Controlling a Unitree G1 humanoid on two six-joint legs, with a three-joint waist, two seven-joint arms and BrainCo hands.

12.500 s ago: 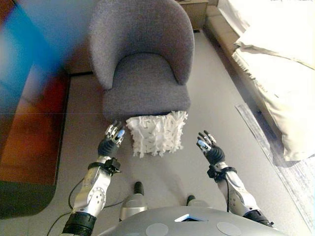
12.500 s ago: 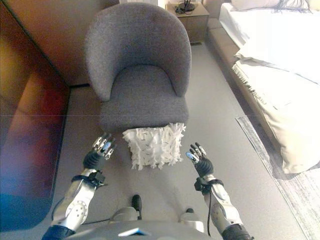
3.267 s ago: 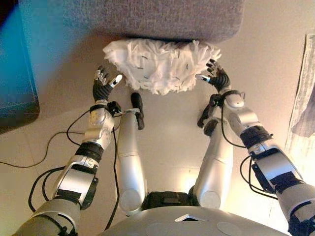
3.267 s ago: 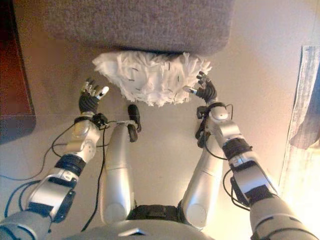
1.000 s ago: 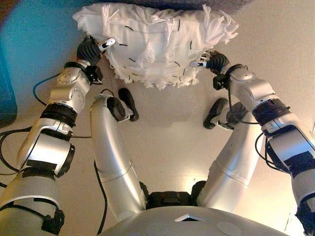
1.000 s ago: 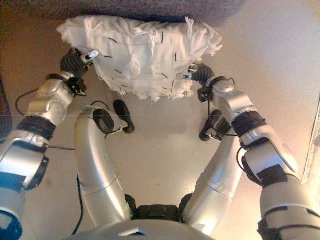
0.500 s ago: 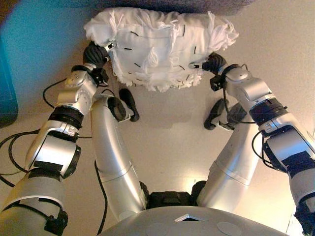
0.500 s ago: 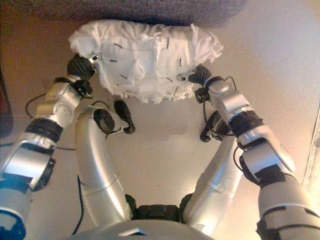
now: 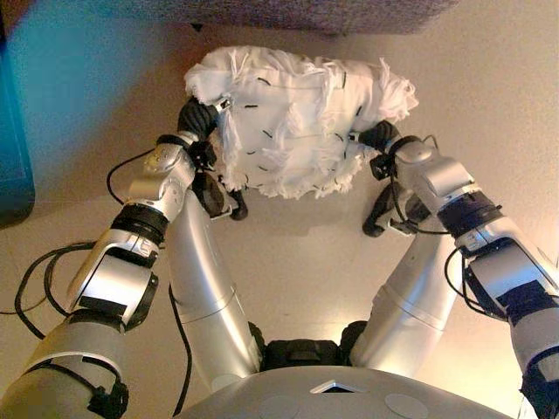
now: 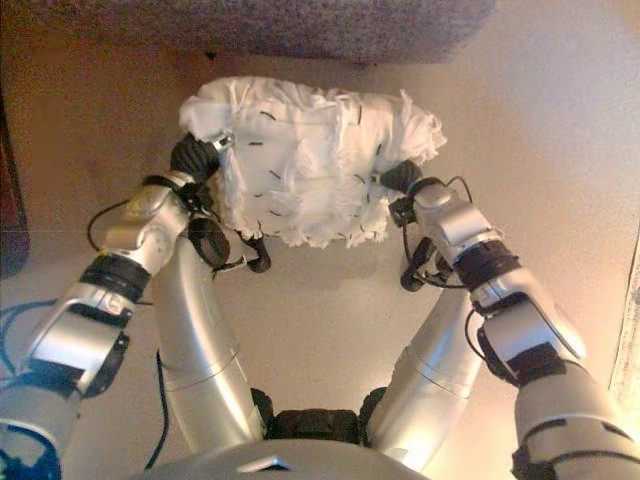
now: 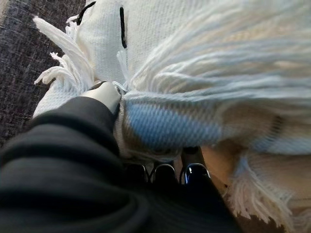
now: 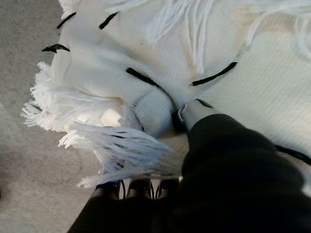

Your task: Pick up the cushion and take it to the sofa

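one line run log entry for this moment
phase: grasp | left hand: shut on cushion | right hand: shut on cushion | sofa: ahead

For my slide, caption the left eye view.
Both hands, left and right, clamp the cushion from either side, before the grey chair.

Cushion (image 9: 297, 122) now gripped in front of the armchair (image 9: 288, 13).

Both arms reach forward and inward, left hand (image 9: 199, 119) and right hand (image 9: 381, 136) facing each other, thumbs and fingers pinched on what they hold between them.
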